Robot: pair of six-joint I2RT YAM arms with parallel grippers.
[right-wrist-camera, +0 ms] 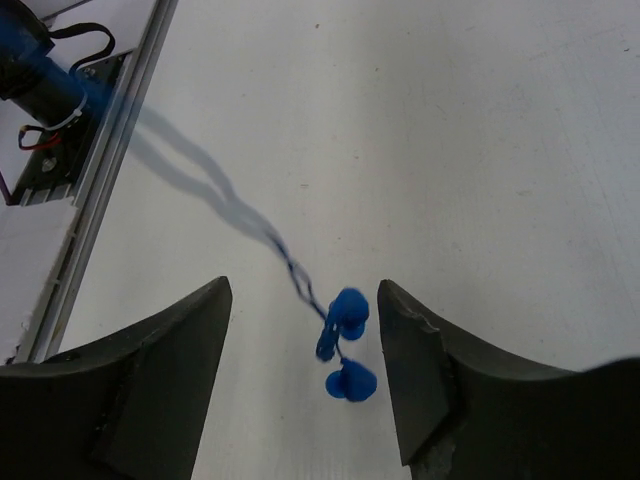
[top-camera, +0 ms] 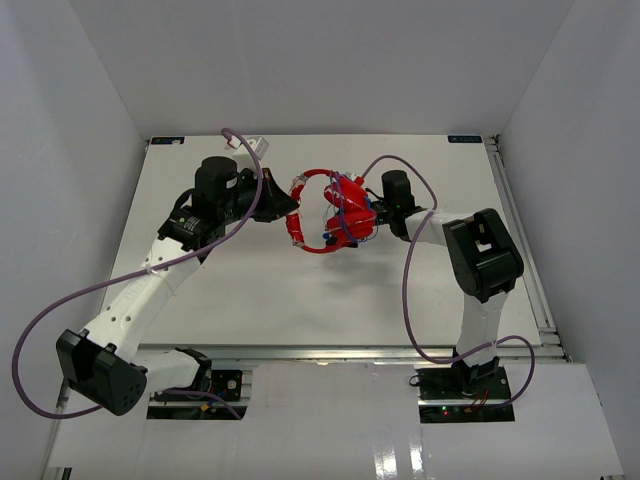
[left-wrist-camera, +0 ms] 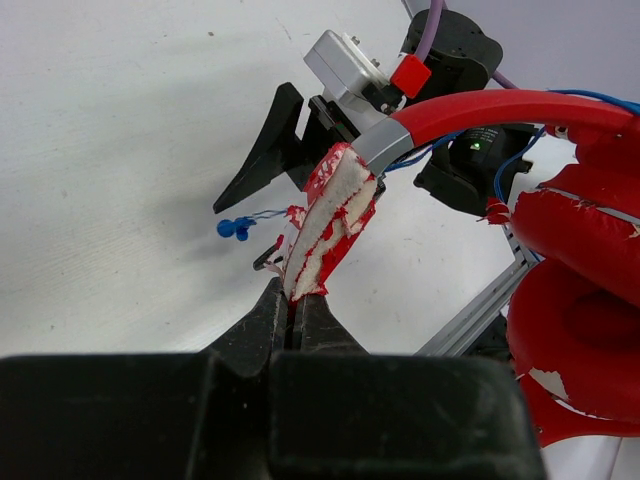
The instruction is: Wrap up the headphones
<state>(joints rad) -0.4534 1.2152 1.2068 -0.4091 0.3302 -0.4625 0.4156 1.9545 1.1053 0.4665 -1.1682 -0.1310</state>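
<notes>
1. Gripping the headphones [top-camera: 350, 218] at top-view centre, my left gripper [left-wrist-camera: 297, 300] is clamped narrow on the torn pad [left-wrist-camera: 330, 225].
2. My right gripper [right-wrist-camera: 305, 290] gapes wide; the blue plug [right-wrist-camera: 345, 310] hangs between its fingers, cable [right-wrist-camera: 296, 270] running upper left.

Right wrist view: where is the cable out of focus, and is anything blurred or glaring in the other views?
Right wrist: the cable blurs toward the upper left; the plug is slightly soft. Left wrist: the body of the left end effector, at the bottom, is blurred, and the headband it clamps is sharp. Top external: even light, faint glare on the near board.
</notes>
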